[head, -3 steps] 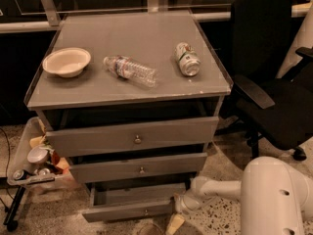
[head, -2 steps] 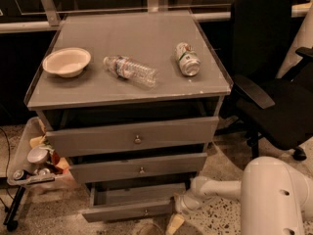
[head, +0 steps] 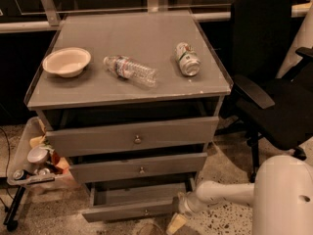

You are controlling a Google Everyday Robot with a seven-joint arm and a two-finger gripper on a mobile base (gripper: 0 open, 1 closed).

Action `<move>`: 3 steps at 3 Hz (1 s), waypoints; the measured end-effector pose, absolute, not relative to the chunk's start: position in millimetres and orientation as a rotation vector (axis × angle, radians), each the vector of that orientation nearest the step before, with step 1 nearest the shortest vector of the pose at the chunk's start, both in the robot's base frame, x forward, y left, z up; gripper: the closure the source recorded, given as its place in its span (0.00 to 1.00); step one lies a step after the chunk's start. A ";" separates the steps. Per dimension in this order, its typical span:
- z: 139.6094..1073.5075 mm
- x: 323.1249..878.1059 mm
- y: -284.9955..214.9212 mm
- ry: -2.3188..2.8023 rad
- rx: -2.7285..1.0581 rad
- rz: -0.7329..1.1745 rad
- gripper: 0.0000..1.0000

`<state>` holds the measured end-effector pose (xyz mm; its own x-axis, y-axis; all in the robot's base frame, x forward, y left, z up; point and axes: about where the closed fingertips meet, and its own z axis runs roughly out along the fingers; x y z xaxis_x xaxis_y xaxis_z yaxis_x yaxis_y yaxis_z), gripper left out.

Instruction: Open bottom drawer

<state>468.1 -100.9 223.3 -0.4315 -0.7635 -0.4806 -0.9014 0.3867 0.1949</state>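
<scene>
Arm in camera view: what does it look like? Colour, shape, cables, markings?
Arm: smooth white tube growing from a big rounded white shell with one small dark dot. No cables or markings visible. Tool looks tan, low at the right end of the bottom drawer.

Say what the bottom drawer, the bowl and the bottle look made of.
Bottom drawer: probably wood with a matte grey finish and no glare; the small shiny knob looks like metal.
Bowl: pale and matte with a thin rim; could be paper or plastic, hard to tell which.
Bottle: clear plastic, see-through with a ribbed body, lying on its side.
The tool is at the drawer front's right end.
</scene>
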 end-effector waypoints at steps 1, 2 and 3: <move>221.8 465.6 -98.3 2.335 -1.458 0.624 0.00; 210.8 477.8 -96.4 2.327 -1.505 0.623 0.00; 206.2 495.6 -96.5 2.311 -1.552 0.601 0.00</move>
